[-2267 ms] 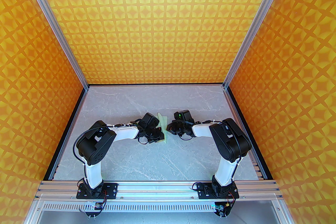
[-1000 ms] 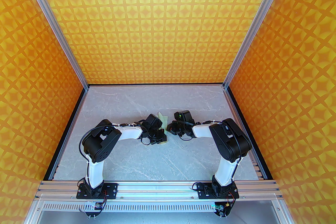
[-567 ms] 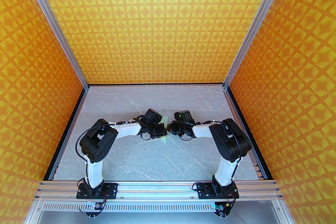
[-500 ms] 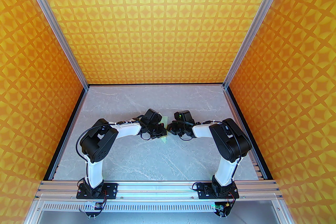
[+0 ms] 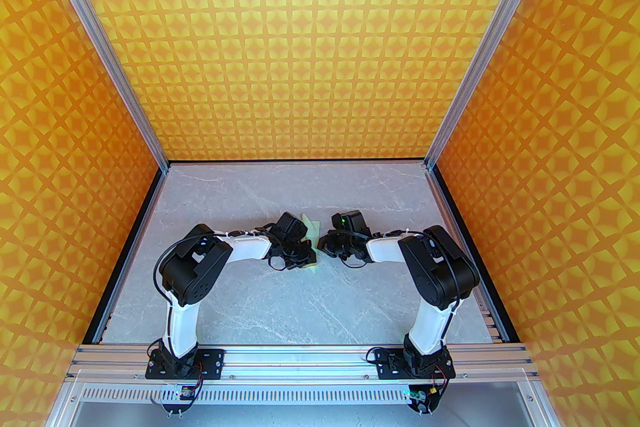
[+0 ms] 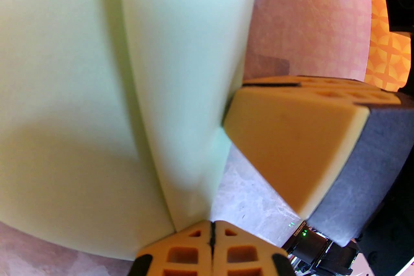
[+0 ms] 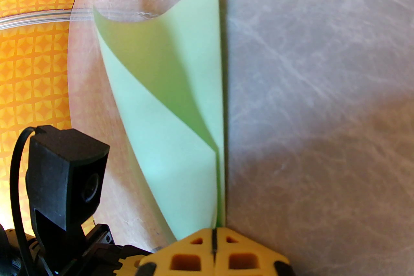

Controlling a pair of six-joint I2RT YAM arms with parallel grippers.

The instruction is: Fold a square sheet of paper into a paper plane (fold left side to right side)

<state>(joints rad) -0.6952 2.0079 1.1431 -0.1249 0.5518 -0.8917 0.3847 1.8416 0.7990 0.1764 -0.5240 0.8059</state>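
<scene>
Your left pincer [image 6: 212,236] and right pincer [image 7: 213,236] are both closed, tips touching the part-folded square sheet of paper [image 5: 311,229] in the middle of the table [image 5: 300,305]. Its long axis runs 12-to-6, at 3 o'clock of the left, 9 o'clock of the right.

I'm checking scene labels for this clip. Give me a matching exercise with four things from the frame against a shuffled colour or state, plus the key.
Things:
1. square sheet of paper
2. left pincer
3. table
4. walls

Colour or state:
a. grey, marbled
b. orange with a yellow star pattern
c. pale mint green, one layer curling up
d. shut on the sheet's edge

Pairs: 1-c, 2-d, 3-a, 4-b
</scene>
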